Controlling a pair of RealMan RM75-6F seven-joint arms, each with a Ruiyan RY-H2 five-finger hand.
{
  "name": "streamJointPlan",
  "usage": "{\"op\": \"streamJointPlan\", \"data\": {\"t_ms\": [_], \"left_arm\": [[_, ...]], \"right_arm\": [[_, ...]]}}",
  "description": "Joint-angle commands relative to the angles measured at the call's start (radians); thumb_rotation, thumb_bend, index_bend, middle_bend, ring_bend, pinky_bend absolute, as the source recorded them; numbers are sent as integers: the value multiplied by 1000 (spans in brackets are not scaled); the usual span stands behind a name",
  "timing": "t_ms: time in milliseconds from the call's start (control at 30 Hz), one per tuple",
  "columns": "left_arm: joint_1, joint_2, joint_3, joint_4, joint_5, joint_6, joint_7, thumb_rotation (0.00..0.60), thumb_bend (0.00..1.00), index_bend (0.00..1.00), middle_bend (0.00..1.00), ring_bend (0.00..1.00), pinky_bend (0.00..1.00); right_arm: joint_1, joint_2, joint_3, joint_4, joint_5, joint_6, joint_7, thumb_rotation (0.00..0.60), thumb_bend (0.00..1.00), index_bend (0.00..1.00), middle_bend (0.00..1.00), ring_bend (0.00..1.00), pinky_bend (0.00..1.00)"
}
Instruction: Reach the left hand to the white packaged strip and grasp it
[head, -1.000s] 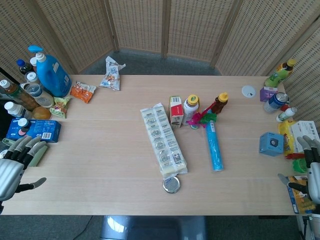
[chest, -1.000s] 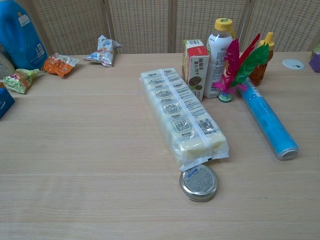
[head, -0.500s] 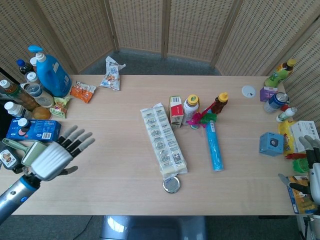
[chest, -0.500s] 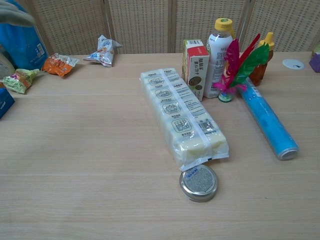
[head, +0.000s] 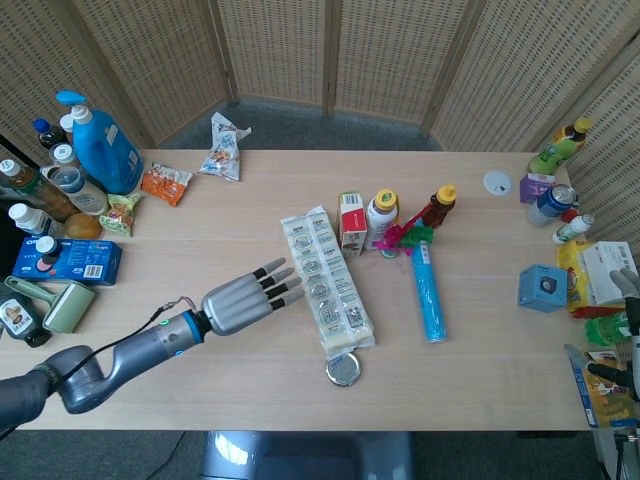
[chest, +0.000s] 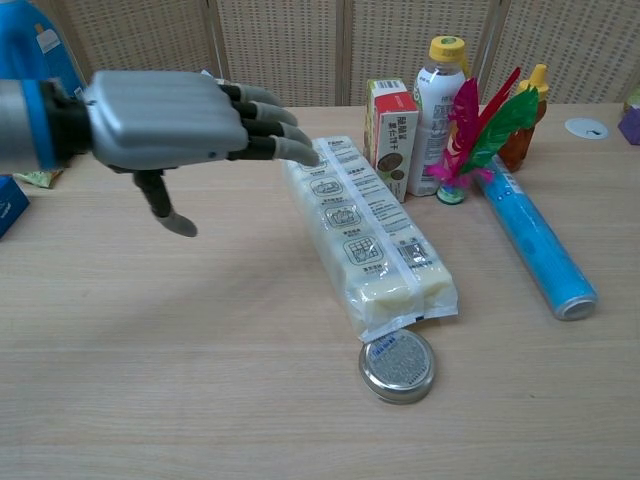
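Note:
The white packaged strip (head: 328, 282) lies diagonally in the middle of the table, a long clear pack of white blocks (chest: 366, 233). My left hand (head: 243, 297) hovers just left of the strip with its fingers stretched out flat toward it, holding nothing. In the chest view the left hand (chest: 180, 125) fills the upper left, fingertips (chest: 296, 152) near the strip's far end, thumb hanging down. My right hand (head: 628, 355) shows only partly at the right edge of the head view, beside the table.
A round metal tin (head: 343, 369) sits at the strip's near end. A red-white carton (head: 351, 222), a white bottle (head: 380, 218), a brown bottle (head: 438, 206), a feather shuttlecock (head: 404, 238) and a blue tube (head: 428, 291) stand right of the strip. Bottles and boxes crowd the left edge.
My left hand has swung from the table's left edge toward the middle, ending beside the strip with its fingers extended. The right hand has barely moved.

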Motion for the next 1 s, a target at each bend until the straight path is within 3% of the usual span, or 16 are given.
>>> {"op": "streamJointPlan", "data": {"t_ms": [33,467,733,800,833,867,900,967,1000], "left_arm": [[-86,-102,-45,44,-94,-105,123,600,0,0,0,0,0],[-241,-352,-87,259,-316,-204,379,600,0,0,0,0,0],[-302,-449,-59,357,-439,-222,444,600,0,0,0,0,0],[-306,-462,-50,363,-460,-213,447,600,0,54,0,0,38],[-307,-470,-46,362,-474,-204,447,600,0,127,0,12,115],[-307,-475,-43,360,-476,-190,446,600,0,237,46,106,255],[-306,-479,-39,359,-478,-177,446,600,0,341,153,246,408],[-303,-486,-27,359,-476,-139,458,600,0,595,519,648,719],[-302,-487,-23,358,-475,-124,462,600,0,686,625,745,771]], "right_arm": [[-1,8,2,5,3,-5,21,600,0,0,0,0,0],[-7,29,11,17,19,-14,95,600,0,0,0,0,0],[-10,34,19,29,33,-14,128,600,0,0,0,0,0],[-11,34,19,30,32,-12,131,600,0,0,0,0,0],[-12,34,20,31,31,-11,133,600,0,0,0,0,0],[-12,33,19,32,30,-11,134,600,0,0,0,0,0],[-12,33,19,32,29,-10,135,600,0,0,0,0,0],[-13,33,20,31,26,-8,136,600,0,0,0,0,0],[-13,33,19,30,24,-7,136,600,0,0,0,0,0]]}}
